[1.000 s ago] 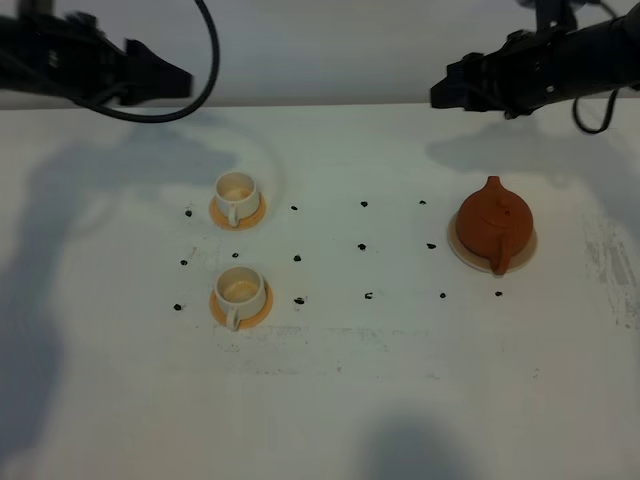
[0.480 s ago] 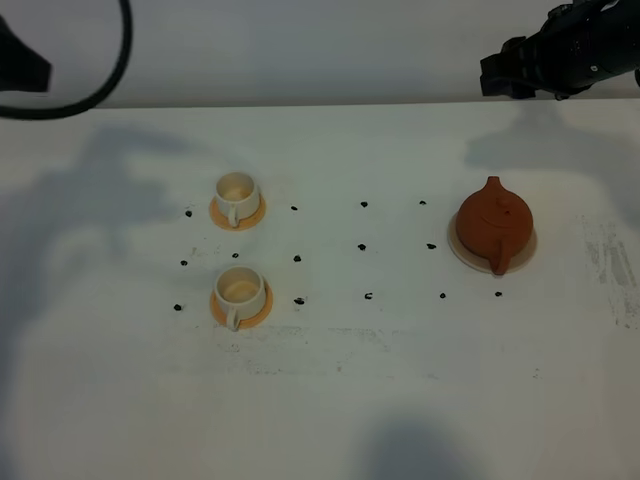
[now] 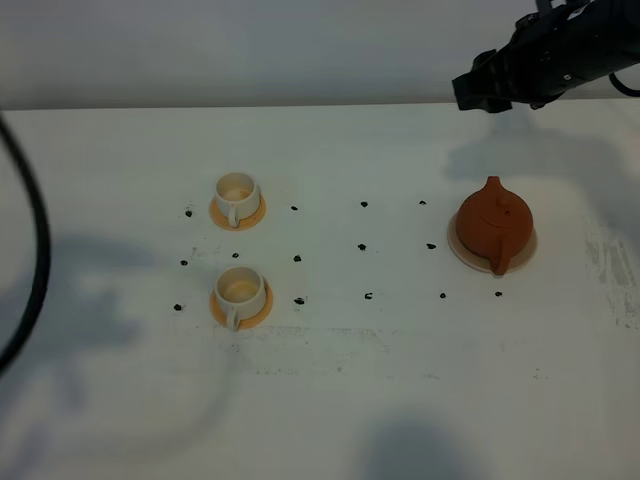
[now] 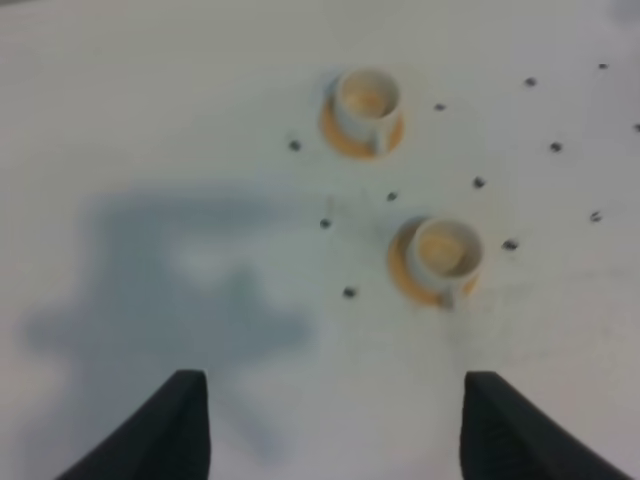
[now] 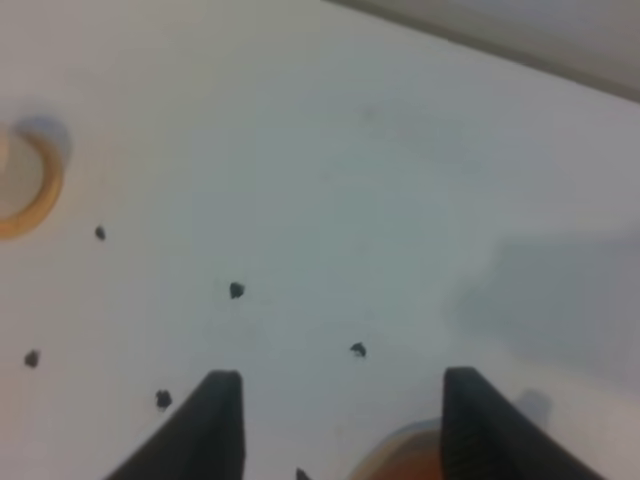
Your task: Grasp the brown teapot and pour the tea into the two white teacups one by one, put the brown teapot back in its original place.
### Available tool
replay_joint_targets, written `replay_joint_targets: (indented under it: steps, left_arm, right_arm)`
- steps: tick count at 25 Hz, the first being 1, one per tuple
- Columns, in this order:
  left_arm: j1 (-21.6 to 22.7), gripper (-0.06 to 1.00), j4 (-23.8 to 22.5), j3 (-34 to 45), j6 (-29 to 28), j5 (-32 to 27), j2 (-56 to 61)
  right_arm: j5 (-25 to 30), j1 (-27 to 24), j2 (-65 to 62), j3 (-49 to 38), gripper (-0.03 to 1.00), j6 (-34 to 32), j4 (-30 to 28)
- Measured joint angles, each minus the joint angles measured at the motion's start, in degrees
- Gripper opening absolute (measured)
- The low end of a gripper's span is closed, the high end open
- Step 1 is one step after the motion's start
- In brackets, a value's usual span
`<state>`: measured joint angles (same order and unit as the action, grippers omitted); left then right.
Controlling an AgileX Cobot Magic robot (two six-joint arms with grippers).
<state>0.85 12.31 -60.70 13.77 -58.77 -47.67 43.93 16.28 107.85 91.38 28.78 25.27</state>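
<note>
The teapot [image 3: 493, 225] sits on its coaster [image 3: 456, 249], well right of the far cup [image 3: 237, 190] and near cup [image 3: 240, 287] on their saucers [image 3: 258, 216]. Left gripper [image 4: 335, 385] and right gripper [image 3: 472, 92] hover, both spread apart, holding nothing

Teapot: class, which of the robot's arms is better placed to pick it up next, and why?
Right. The right claw, open, hangs near the teapot on that side; the left claw hangs left of the cups, across the table.
</note>
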Motion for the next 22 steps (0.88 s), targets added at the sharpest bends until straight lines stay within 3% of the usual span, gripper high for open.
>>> replay_joint_targets:
  steps: [4,12,22]
  left_arm:
    - [0.00,0.52,-2.96,6.20,-3.62,-0.16,10.05]
    - [0.00,0.51,-4.25,14.72,-7.26,-3.58,27.72]
    - [0.00,0.51,-4.36,29.45,-9.78,-4.11,38.49]
  right_arm:
    - [0.46,1.44,0.00,0.00,0.44,-0.47,-1.20]
    - [0.86,1.67,0.00,0.00,0.43,-0.60,-1.50]
    - [1.93,1.67,0.00,0.00,0.43,-0.65,-1.50]
